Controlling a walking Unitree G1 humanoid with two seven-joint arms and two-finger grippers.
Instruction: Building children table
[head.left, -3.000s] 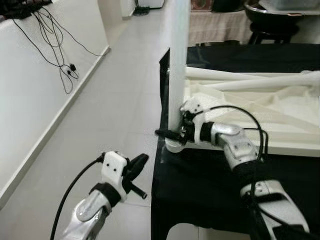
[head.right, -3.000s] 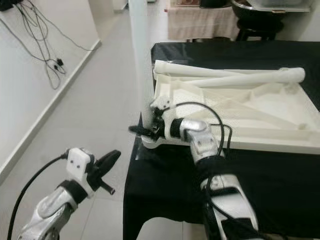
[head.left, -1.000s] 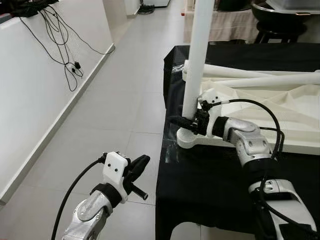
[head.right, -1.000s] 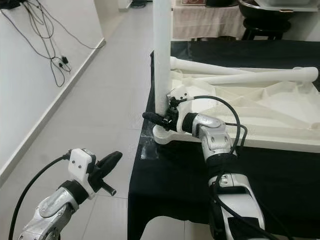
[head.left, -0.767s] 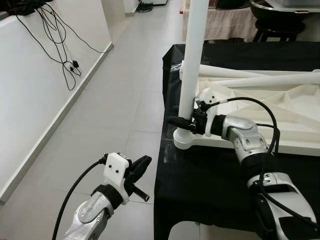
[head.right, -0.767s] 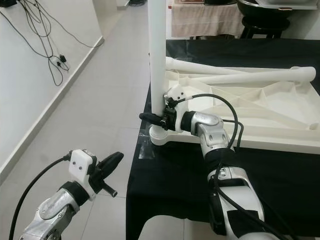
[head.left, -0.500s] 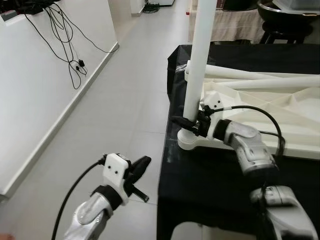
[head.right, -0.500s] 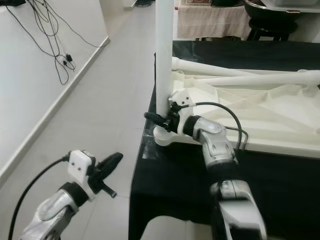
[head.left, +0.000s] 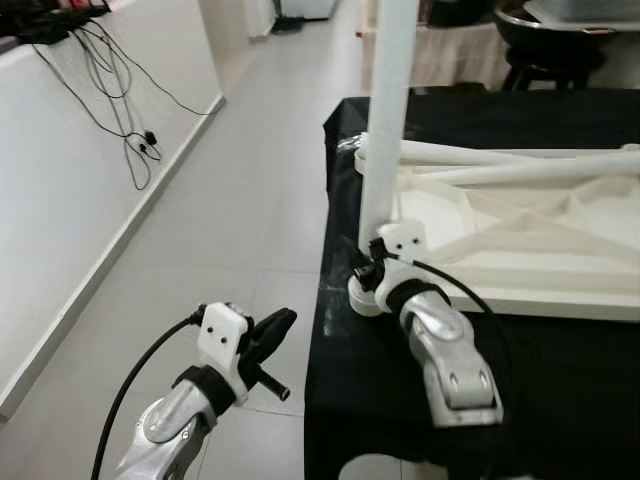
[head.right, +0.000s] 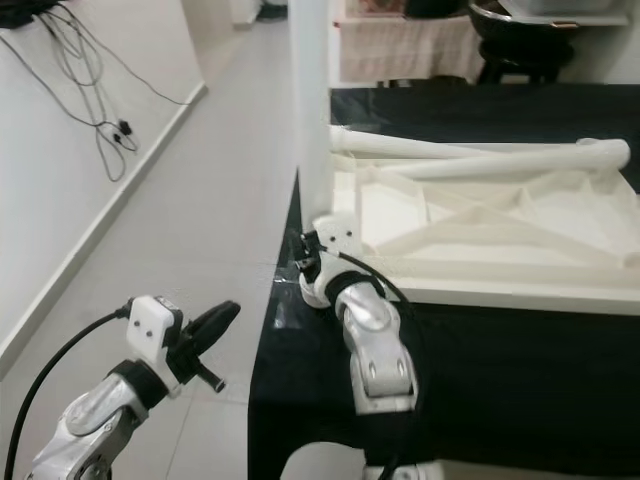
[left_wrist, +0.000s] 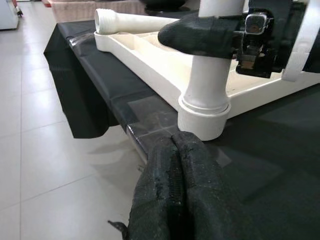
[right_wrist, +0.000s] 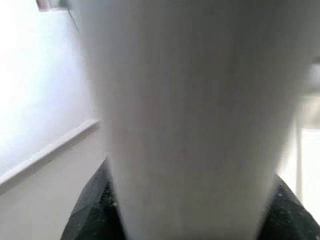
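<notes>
At the upper left of the head views loose black cables (head.left: 110, 90) hang down a white wall, above a pale tiled floor (head.left: 230, 210). In the lower left the left pincer (head.left: 268, 335) hangs over that floor, its two black fingers pressed together on nothing, clear of the bench (head.left: 560, 390), whose black cloth fills the lower right. In the middle stands the piece in hand: a white table leg (head.left: 385, 120), upright, its foot seated in the corner socket (left_wrist: 205, 112) of the upturned white tabletop (head.left: 500, 250), which lies on the bench with that corner at the bench's near left edge. The right pincer (head.left: 366, 272) is clamped round the leg just above the socket, one black finger on each side of it, as the right wrist view confirms with the leg pressed between the two fingers. Further right, toward the upper right of the frame, two loose white legs (head.right: 480, 155) lie across the tabletop's ribbed underside. My judgement is that the step in hand is fixing this first leg into its corner; the next move calls for turning or pressing it home while keeping it vertical, then letting go and reaching right for a loose leg
</notes>
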